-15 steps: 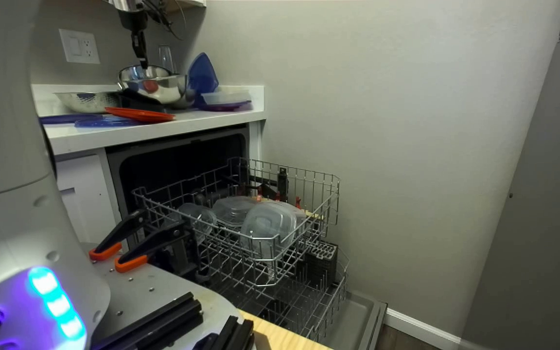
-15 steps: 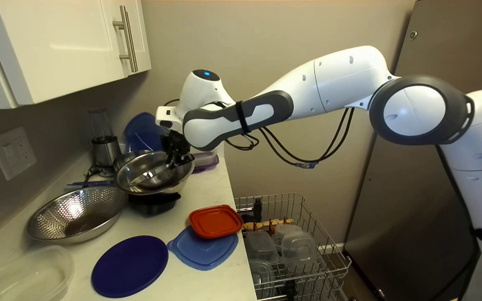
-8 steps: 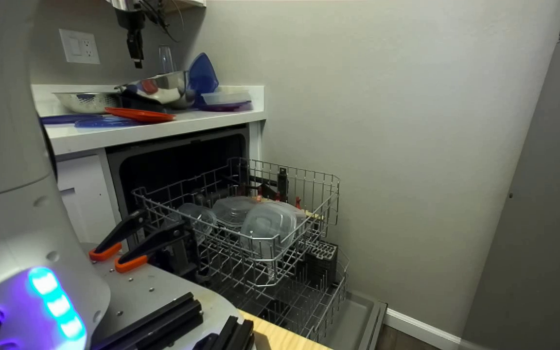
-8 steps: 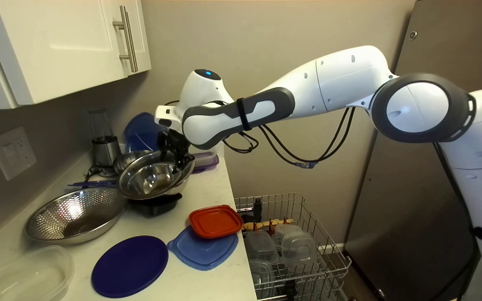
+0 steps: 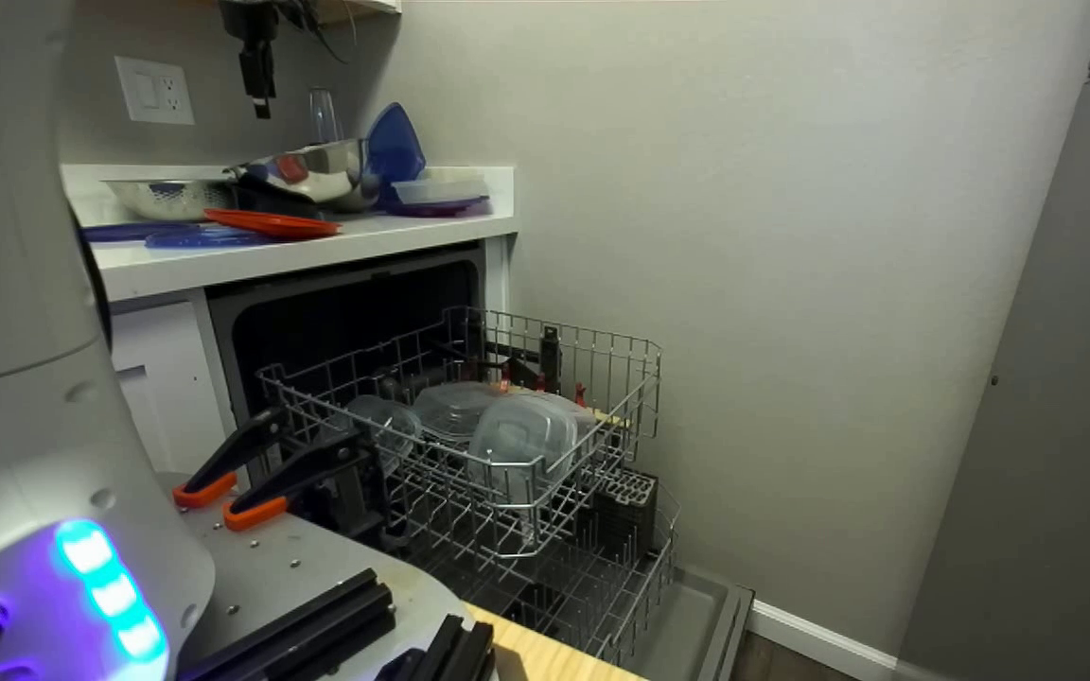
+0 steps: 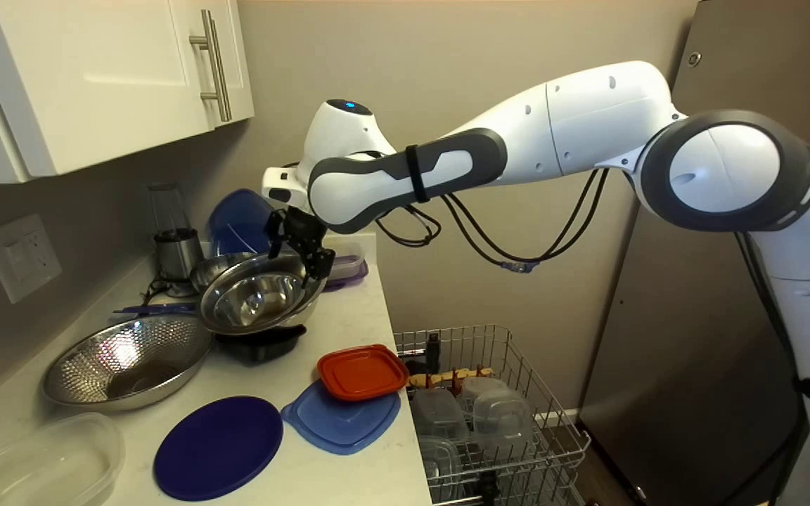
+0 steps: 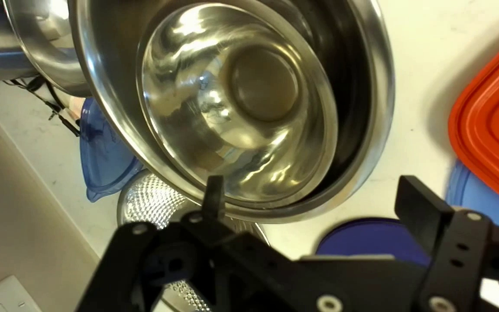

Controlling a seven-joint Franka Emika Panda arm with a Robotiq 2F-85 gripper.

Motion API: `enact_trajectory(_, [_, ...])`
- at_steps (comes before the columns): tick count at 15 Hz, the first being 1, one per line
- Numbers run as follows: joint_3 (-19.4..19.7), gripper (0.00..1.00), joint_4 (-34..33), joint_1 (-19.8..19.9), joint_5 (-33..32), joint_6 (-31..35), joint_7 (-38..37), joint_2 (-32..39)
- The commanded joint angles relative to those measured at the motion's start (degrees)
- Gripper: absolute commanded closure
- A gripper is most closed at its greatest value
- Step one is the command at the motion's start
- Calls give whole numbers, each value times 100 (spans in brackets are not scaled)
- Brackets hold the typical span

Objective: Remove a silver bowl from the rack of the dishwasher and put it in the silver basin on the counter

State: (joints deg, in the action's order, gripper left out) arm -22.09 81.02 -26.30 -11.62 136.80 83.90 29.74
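The silver bowl (image 7: 206, 143) lies inside the wider silver basin (image 7: 383, 99), leaning to one side with its shiny inner face up. In an exterior view the basin sits tilted on the white counter (image 6: 356, 316), partly over a black dish (image 6: 261, 344). My gripper (image 7: 312, 183) hangs above the basin's edge, its fingers spread wide apart and nothing between them; it is apart from the bowl. The dishwasher (image 5: 356, 307) stands open below the counter, its wire rack (image 5: 602, 333) pulled out.
A perforated colander (image 6: 131, 358), a red lid (image 6: 363, 372) and a round dark blue lid (image 6: 219, 446) lie on the counter. An upper cabinet (image 6: 131, 77) overhangs it. Clear containers (image 6: 500, 422) sit in the rack. A blender (image 6: 176, 256) stands by the wall.
The gripper had the bowl's rim between its fingers a second ago. Its fingers have spread, the bowl has dropped down into the basin, and the arm has risen above it.
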Motion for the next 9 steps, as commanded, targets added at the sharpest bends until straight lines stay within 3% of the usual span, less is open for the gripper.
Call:
enact_trajectory(1, [21,0,490,93,41,-353,-131,-598])
enact_trajectory(2, [25,0,27,-4,-5,-261,-21,-170])
enact_trajectory(9, [43,0,184,15,-17,-370,-52,-349])
